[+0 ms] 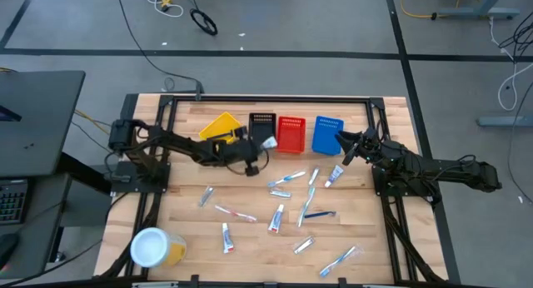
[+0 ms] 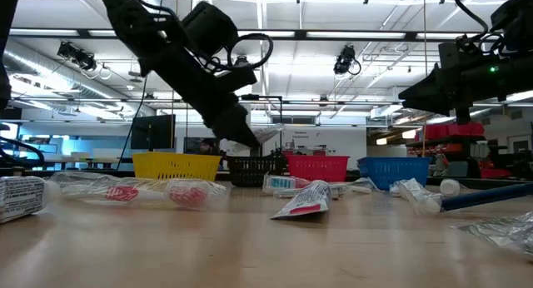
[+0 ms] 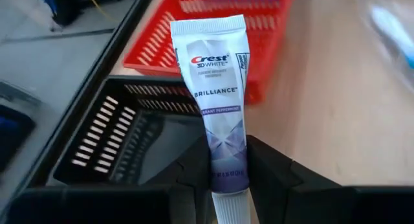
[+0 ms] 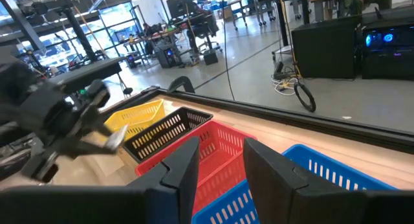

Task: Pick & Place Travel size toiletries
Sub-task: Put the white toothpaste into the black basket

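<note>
Small white toothpaste tube, glossy, purple-grey at the lower end, "Crest 3D White Brilliance" printed on it, crimped flat end up. Pinched near its cap between the left gripper's two dark fingers, clenched on it. Held above the black basket, right by its edge toward the red basket. From overhead, left gripper poised at the black basket, tube end showing pale at the tip.

Rest of the toiletries strewn flat across the counter's middle and front: small white tubes with red and blue marks, slim blue-white toothbrushes, clear crinkly packets. From counter height, a tube lying crumpled up front, wrapped items beside it.

Four slotted plastic baskets in a row along the far side: yellow, black, red, blue. White-lidded yellow jar at the front left corner.

Right gripper hanging just beside the blue basket, fingers apart, grasping nothing.

Pale wood-plank counter, black frame round it. Beyond: grey floor, loose cables, desks, monitors, bright ceiling strips.
</note>
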